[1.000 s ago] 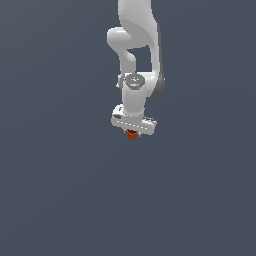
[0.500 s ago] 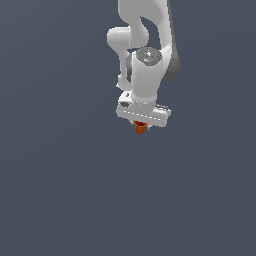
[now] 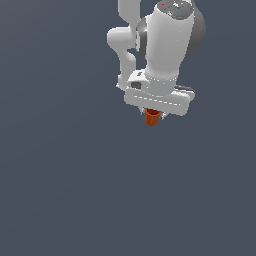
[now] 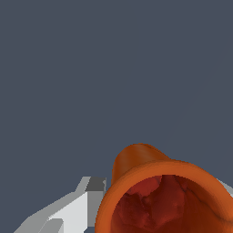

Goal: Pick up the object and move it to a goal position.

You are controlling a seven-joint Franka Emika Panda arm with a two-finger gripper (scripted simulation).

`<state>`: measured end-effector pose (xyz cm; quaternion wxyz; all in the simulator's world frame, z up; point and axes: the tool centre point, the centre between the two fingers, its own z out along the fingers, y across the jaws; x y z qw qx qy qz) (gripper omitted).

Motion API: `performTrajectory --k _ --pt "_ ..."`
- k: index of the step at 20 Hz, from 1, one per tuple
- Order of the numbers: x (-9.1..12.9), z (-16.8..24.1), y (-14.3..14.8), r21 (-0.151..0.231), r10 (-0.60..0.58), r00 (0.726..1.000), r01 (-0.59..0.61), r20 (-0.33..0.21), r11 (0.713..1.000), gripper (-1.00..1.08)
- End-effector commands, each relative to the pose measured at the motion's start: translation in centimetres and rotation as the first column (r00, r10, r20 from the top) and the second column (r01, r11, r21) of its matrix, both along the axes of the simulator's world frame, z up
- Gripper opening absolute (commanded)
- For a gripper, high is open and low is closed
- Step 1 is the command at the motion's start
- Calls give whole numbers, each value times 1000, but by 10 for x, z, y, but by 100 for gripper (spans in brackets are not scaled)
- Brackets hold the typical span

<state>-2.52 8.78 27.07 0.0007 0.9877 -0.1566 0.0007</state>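
As seen in both views, the end effector (image 3: 153, 116) was clamped on the orange-red cup (image 3: 152, 118), which hung between its fingers (image 4: 86, 200), just below the white hand. Cup's flared mouth faced the wrist camera; interior looked rough, contents unclear.

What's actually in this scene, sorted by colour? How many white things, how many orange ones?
White: 1, the robot arm with its gripper
Orange-red: 1, the small cup-like object held between the jaws, its open mouth toward the wrist camera
Total: 2, against a plain dark grey-blue background
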Motion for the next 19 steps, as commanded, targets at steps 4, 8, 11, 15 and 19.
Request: performTrajectory --k 4,8,11,15,19 --pt "14 41 15 0 0 1000 0 -1 1000 -100" --pt "21 61 22 1 0 1000 0 -1 1000 -100" --pt "26 70 26 1 0 1000 0 -1 1000 -100" --pt "29 78 29 1 0 1000 0 -1 1000 -100" --pt "30 80 30 1 0 1000 0 -1 1000 -100"
